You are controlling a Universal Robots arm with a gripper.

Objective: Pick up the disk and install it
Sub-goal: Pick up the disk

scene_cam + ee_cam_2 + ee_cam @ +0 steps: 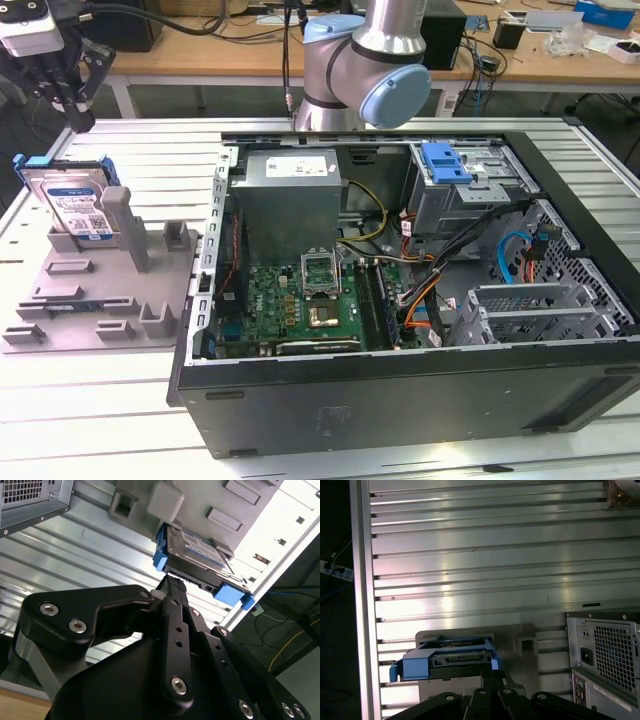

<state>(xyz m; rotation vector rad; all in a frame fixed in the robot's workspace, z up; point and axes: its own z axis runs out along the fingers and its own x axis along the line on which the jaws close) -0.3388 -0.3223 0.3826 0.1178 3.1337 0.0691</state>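
Scene at the approach to pick-up. The disk (72,205) stands nearly on edge, leaning in a slot of a grey fixture block (100,300) on the slatted metal counter (100,420), on the exterior view's left and well apart from the open computer case (400,380). The end effector (78,122) hangs above the disk and clear of it. In both wrist views its tips appear drawn together with nothing between them, and they point at the blue-framed upper edge of the disk. As a metal-bodied drive, the disk is judged rigid, dense for its bulk, smooth-faced and sensitive to shock. Its blue plastic carrier probably flexes and makes a poorer bearing surface. The soundest hold is judged to be across the two flat faces at the exposed upper part, above the fixture, squarely enough that the slab cannot pivot. A white-and-blue label covers the disk's broad face, and a pale label (295,165) sits on the grey power supply box inside the case. The print on both is too fine to read.
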